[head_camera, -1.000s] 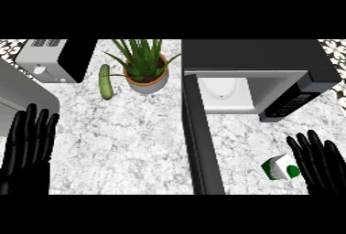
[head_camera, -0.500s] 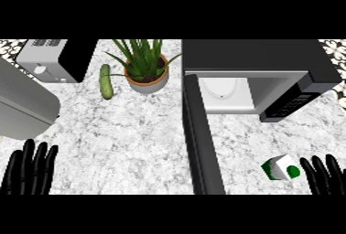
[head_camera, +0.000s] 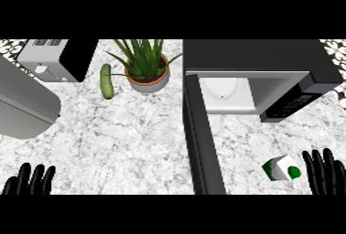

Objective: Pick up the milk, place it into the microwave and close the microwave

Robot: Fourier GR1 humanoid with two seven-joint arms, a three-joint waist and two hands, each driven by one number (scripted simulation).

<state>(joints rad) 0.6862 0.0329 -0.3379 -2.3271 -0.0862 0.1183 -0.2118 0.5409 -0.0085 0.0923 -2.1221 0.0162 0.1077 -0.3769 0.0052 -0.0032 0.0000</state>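
- I see the milk, a small white carton with green on its side and a green round cap, lying on the speckled counter at the lower right, in front of the microwave's opening and to the right of its swung-out door.
- My right hand shows just beside the carton, on its right; the fingers are straight and spread, pointing up the view, and I cannot tell whether the nearest one touches the carton. It holds nothing.
- The microwave stands at the upper right with its cavity open and pale inside; its control panel faces down-right.
- The microwave door stands wide open, seen edge-on as a long dark bar running down the view to the lower edge.
- My left hand shows at the lower left corner, fingers straight and slightly apart, empty, well apart from the milk.
- Further off, a potted plant sits left of the microwave, with a cucumber lying just beside its pot.
- A toaster is at the upper left, and a grey slab-like object lies below it along the left edge.
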